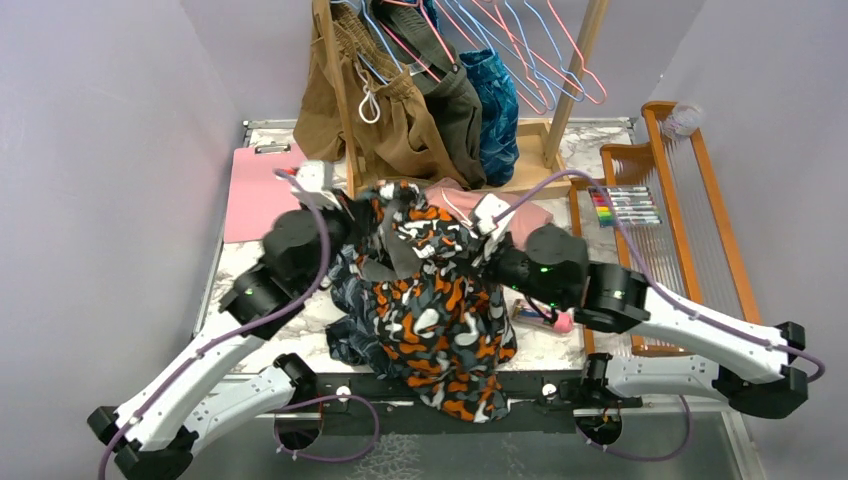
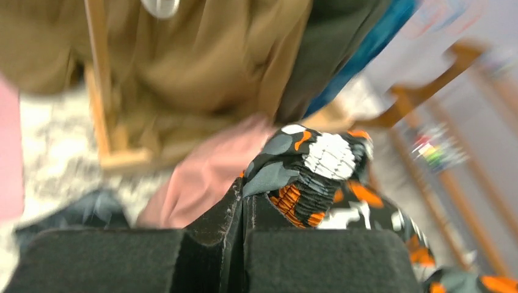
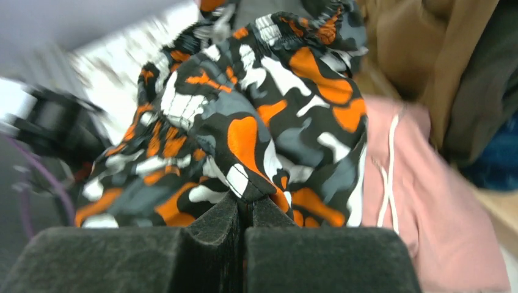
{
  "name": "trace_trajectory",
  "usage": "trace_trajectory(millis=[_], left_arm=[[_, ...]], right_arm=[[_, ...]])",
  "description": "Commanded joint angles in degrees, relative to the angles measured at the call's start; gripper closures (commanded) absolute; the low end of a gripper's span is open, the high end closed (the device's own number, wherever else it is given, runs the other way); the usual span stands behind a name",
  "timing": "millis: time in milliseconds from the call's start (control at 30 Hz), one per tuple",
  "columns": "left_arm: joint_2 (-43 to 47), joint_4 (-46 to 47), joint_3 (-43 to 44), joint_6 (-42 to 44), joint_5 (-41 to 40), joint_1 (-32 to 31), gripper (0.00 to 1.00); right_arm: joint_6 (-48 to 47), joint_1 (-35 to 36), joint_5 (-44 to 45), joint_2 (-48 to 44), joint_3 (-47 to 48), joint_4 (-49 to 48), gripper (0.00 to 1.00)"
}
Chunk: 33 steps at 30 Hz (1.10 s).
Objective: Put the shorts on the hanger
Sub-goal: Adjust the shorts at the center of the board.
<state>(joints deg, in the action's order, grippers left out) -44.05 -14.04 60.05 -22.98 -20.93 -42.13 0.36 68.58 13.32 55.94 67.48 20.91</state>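
The shorts (image 1: 435, 300), dark with orange, white and grey blobs, are lifted at the top between both arms and drape down over the table's front edge. My left gripper (image 1: 362, 212) is shut on their elastic waistband (image 2: 317, 177); its jaws (image 2: 244, 198) meet on the fabric. My right gripper (image 1: 478, 232) is shut on a fold of the same shorts (image 3: 244, 140), pinched at the tips (image 3: 247, 201). A thin pink wire hanger (image 1: 598, 88) hangs among others on the wooden rack at the back, apart from both grippers.
Brown shorts (image 1: 400, 120), a dark garment (image 1: 462, 110) and a blue printed one (image 1: 495, 100) hang on the rack. Dusty-pink shorts (image 1: 525, 215) and navy print shorts (image 1: 345, 340) lie under the held pair. A pink clipboard (image 1: 255, 190) lies at the left, markers (image 1: 628, 205) and a wooden frame (image 1: 700, 200) at the right.
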Motion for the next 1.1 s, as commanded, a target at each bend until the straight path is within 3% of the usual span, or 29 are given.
trace_trajectory(millis=[0, 100, 267, 333, 400, 467, 567, 700, 933, 1067], left_arm=[[2.66, -6.63, -8.81, -6.36, -4.91, -0.23, 1.00], [4.62, -7.50, -11.49, -6.70, -4.87, -0.23, 1.00], [6.17, -9.71, -12.40, -4.94, -5.05, -0.23, 1.00], [6.34, -10.36, -12.66, -4.55, -5.05, -0.23, 0.94], [6.62, -10.83, -13.16, -4.02, -5.02, -0.23, 0.83], [7.02, -11.26, -13.16, -2.64, -4.68, -0.25, 0.59], [7.18, -12.05, -12.25, 0.28, -3.71, -0.23, 0.31], [6.48, -12.33, -9.71, 6.38, -1.77, -0.21, 0.10], [0.49, -10.12, -5.26, 20.65, 7.45, -0.23, 0.06], [-5.49, -8.81, -3.31, 24.46, 6.32, -0.22, 0.06]], right_arm=[[4.63, -4.59, 4.24, -0.38, -4.53, 0.36, 0.99], [5.86, -7.58, 0.50, -0.13, -5.11, 0.16, 0.99], [3.38, -10.27, 1.49, 2.32, -2.28, 0.96, 0.99], [3.26, -13.11, 0.26, 3.51, -3.48, 0.35, 0.99], [4.15, -15.98, -2.69, 3.43, -6.13, -1.37, 0.99], [4.86, -17.04, -4.99, 2.26, -9.01, -3.11, 0.99], [4.76, -17.07, -7.04, 0.76, -11.07, -3.44, 0.99], [3.72, -17.10, -8.54, -0.34, -11.90, -1.67, 0.99], [2.74, -17.07, -9.50, -3.17, -13.54, 0.64, 0.99], [2.74, -17.07, -11.19, -4.78, -14.38, 1.27, 0.99]])
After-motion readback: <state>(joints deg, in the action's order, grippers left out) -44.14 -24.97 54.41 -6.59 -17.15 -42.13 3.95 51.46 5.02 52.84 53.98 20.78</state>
